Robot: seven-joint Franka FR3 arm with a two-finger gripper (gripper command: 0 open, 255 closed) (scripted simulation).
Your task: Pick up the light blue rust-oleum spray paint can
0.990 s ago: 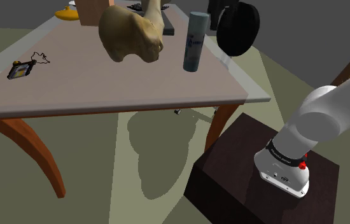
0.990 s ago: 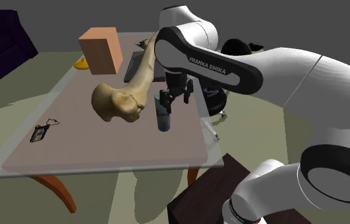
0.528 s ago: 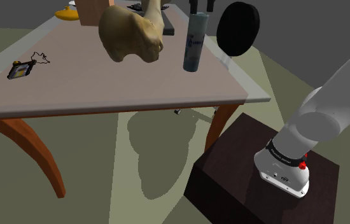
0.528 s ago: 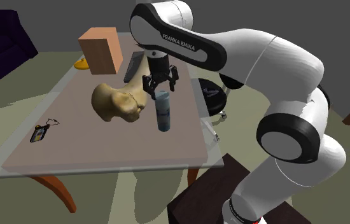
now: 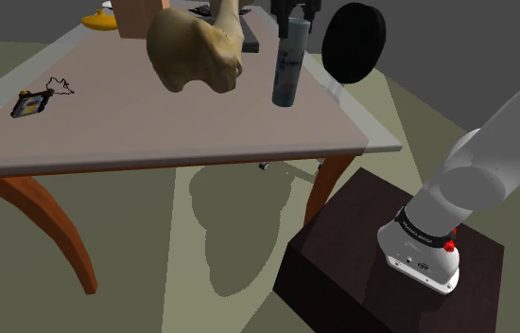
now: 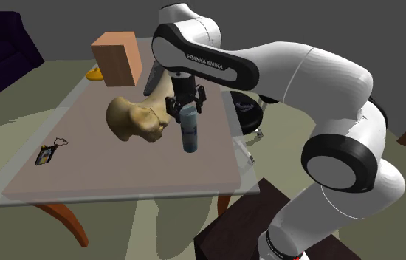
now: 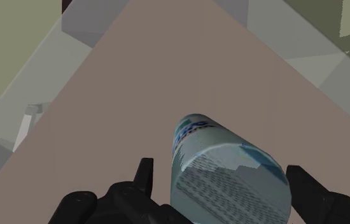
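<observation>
The light blue spray can (image 5: 288,64) (image 6: 189,129) stands upright on the pale brown table (image 5: 116,132) (image 6: 120,173), close to the edge nearest the stand. My black gripper (image 5: 294,11) (image 6: 187,104) hangs directly over it, pointing down. In the wrist view the can (image 7: 228,167) lies between the fingers of the gripper (image 7: 221,172). The fingers stand apart, one on each side of the can's upper part, with a small gap on each side. The gripper is open.
A big tan bone (image 5: 197,52) (image 6: 139,114) lies right beside the can. An orange box (image 6: 117,57), a yellow object (image 6: 94,73) and a dark flat item (image 6: 152,76) sit at the far end. A small corded gadget (image 5: 29,102) lies apart. A black stool (image 5: 351,40) stands off the table's edge.
The arm swung in over the can and the gripper came down. Its fingers now straddle the can's top, where a second ago they were beside and above it.
</observation>
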